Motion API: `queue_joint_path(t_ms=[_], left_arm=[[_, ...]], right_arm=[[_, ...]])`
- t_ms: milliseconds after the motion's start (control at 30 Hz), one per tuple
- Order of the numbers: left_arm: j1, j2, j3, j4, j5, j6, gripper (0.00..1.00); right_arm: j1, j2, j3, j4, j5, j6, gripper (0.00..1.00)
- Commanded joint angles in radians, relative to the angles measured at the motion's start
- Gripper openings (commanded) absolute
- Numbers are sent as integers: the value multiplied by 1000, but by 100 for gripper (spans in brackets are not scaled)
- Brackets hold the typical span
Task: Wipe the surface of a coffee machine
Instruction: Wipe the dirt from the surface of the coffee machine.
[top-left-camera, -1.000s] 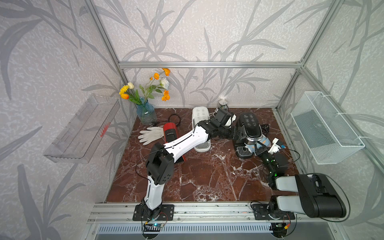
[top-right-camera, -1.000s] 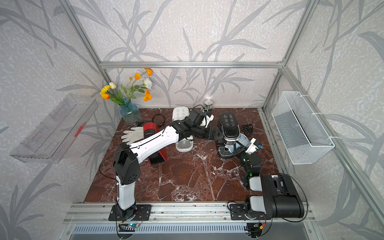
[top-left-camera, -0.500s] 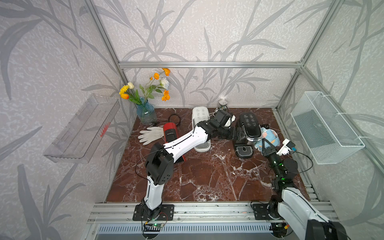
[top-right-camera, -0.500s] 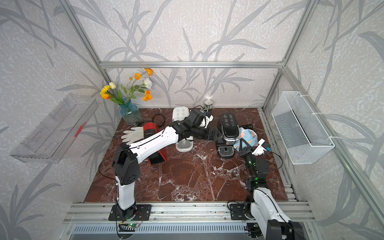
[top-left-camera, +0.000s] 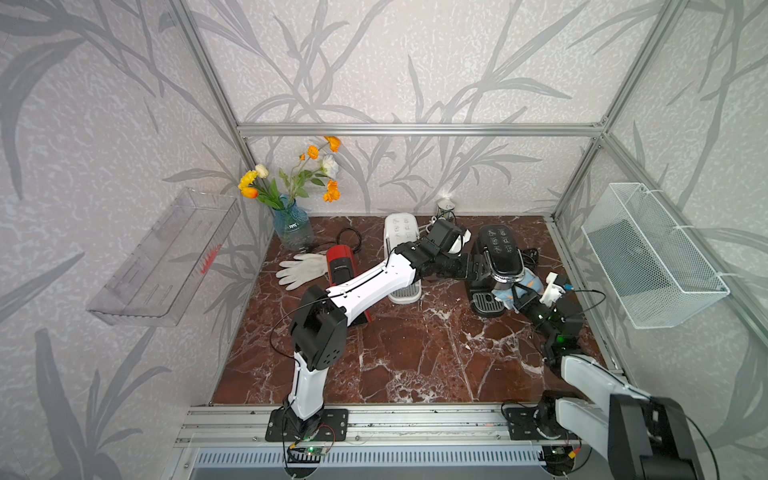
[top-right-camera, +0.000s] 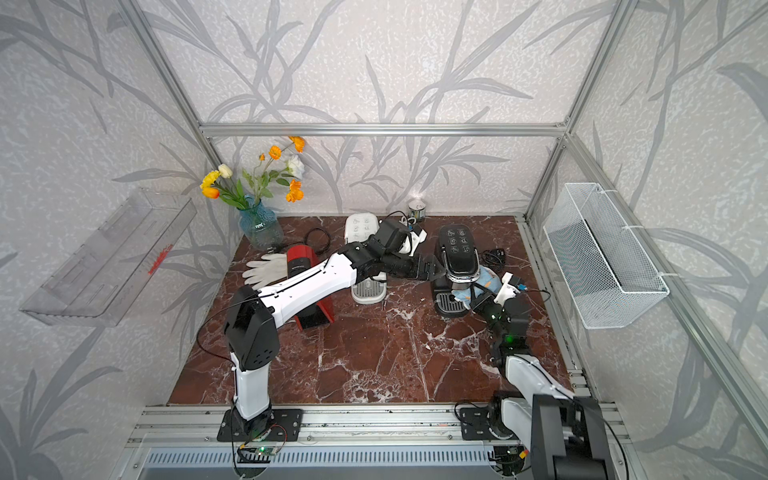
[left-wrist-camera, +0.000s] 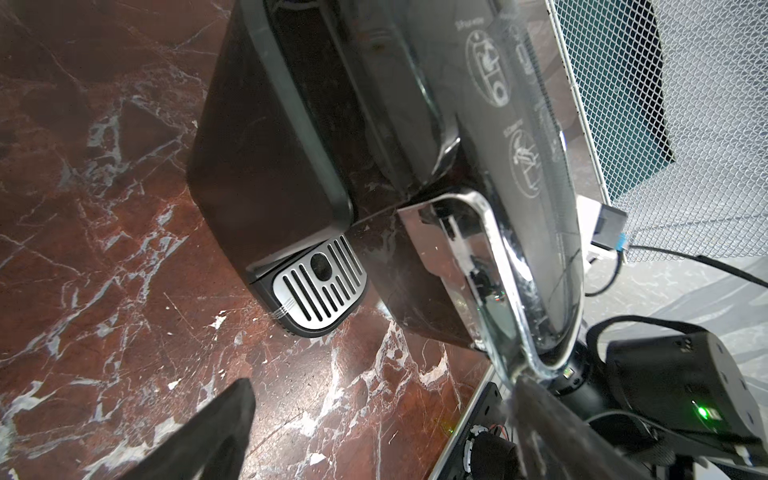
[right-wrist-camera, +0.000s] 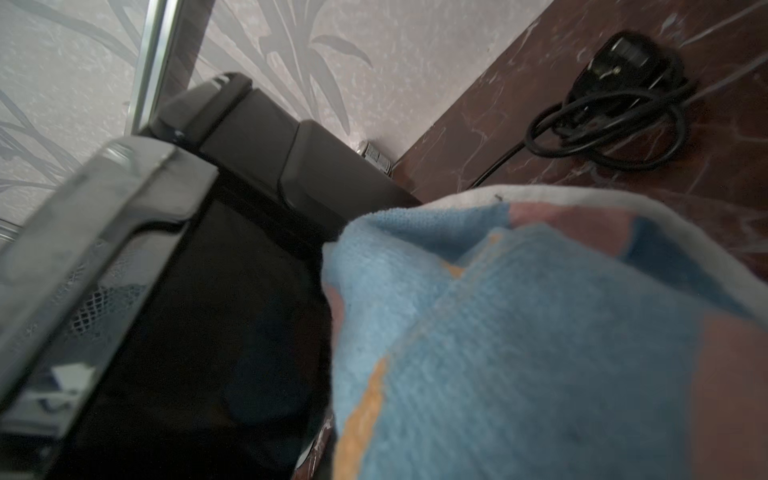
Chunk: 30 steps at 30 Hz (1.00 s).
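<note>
at black coffee machine (top-left-camera: 498, 249), right pincer (top-left-camera: 514, 297) clamped on cloth (top-left-camera: 528, 283) shifted frontward; left pincer (top-left-camera: 476, 268) apart.

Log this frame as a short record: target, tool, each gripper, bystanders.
target: black coffee machine, rear right
tool: cloth, blue, pressed to the machine's right side
right gripper: shut on cloth
left gripper: open, at the machine's left side
bystanders: white machine, red machine, gloves, vase
</note>
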Motion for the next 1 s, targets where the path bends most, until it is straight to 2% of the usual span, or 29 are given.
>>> queue_joint_path(t_ms=[0,200,300,467,567,700,800,967], left_arm=[[-4,-7,-3,23,12,-15,95],[-5,-1,8,17,4,-13,95],[-5,5,10,15,6,-15,95],[-5,12,14,16,12,-17,95],[-5,13,11,19,11,-15,95],[-6,23,20,23,22,-20,95],[-5,25,19,24,25,-20,95],[-4,13,4,16,23,-13,95]], right_arm=[[11,136,45,178,-101,-14,3],[21,354,25,309,-87,30,2],[62,396,60,224,-81,37,1],[177,310,104,-113,59,-65,1],[216,247,94,-202,100,-92,1],[218,193,61,-239,85,-86,0],[217,136,47,-304,127,-111,1],[146,71,64,-387,153,-155,1]])
